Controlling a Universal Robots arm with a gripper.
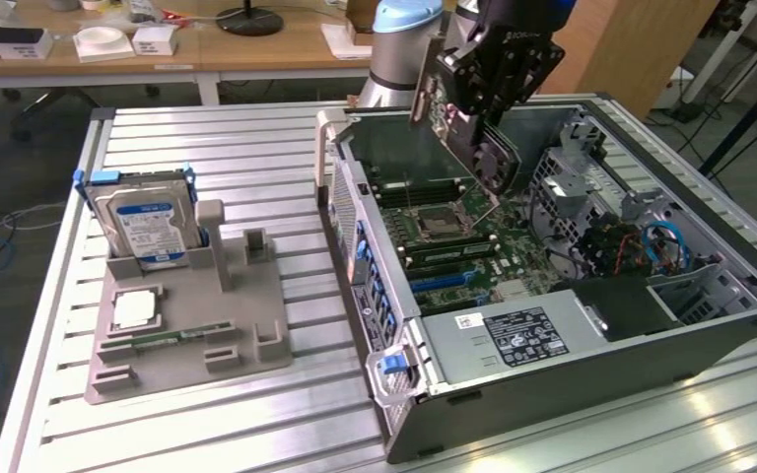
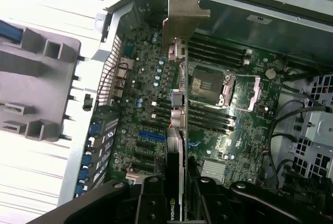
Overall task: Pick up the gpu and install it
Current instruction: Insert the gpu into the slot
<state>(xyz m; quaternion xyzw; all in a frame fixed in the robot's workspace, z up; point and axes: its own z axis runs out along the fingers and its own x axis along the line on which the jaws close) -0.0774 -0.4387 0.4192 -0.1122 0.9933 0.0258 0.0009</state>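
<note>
Black gpu (image 1: 464, 133) pinched in our gripper (image 1: 484, 94), upper middle, exterior view; we must hold it straight above motherboard (image 1: 464, 241), go slow.

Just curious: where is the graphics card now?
Held in the gripper, the graphics card hangs over the motherboard inside the open computer, on the exterior view's right.

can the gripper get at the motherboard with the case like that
Probably yes: the case lies open on top, and the gripper, holding the gpu, hangs above the motherboard with nothing between them.
</note>
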